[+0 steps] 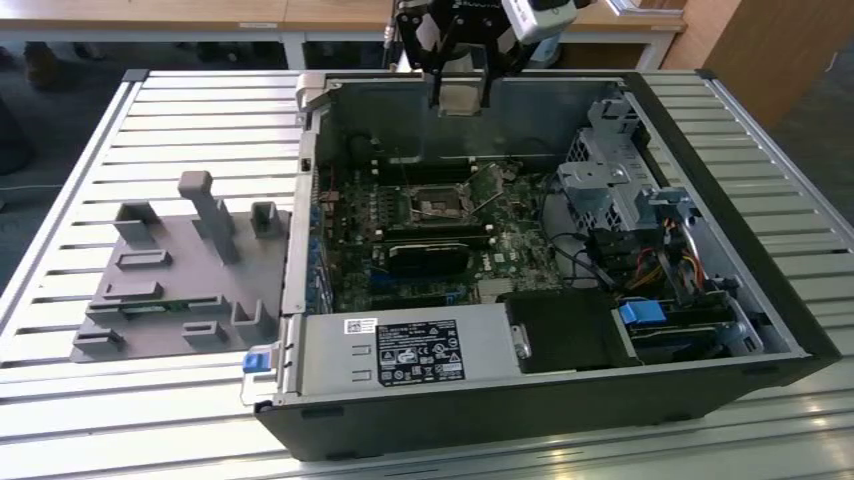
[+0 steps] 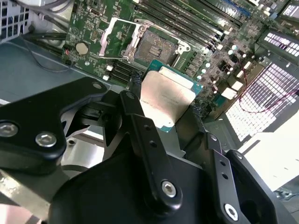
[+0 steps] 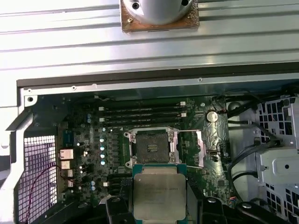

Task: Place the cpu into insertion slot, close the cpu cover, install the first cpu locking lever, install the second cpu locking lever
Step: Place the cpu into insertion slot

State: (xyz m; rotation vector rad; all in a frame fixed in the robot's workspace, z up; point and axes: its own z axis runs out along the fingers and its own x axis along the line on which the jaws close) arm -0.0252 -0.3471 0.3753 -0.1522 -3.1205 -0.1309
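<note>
The gripper (image 2: 166, 95) pinches the cpu (image 3: 159, 196), the empty insertion slot (image 1: 438, 203) at its 6 o'clock in the exterior view; 0 of 4 steps done.

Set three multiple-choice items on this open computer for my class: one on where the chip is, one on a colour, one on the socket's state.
1. Where is the small flat square grey-metal-topped cpu?
A) on the slatted table
B) held in the black gripper
C) on the grey moulded tray

2. What colour is the large flat circuit board?
A) red
B) green
C) white

3. In what state is the square black metal-rimmed insertion slot?
A) empty and uncovered
B) holding a chip
C) shut under its cover

Answers:
1 B: the gripper clamps two of its edges in the second wrist view.
2 B: green shows in both wrist views.
3 A: its dark centre lies bare.
</note>
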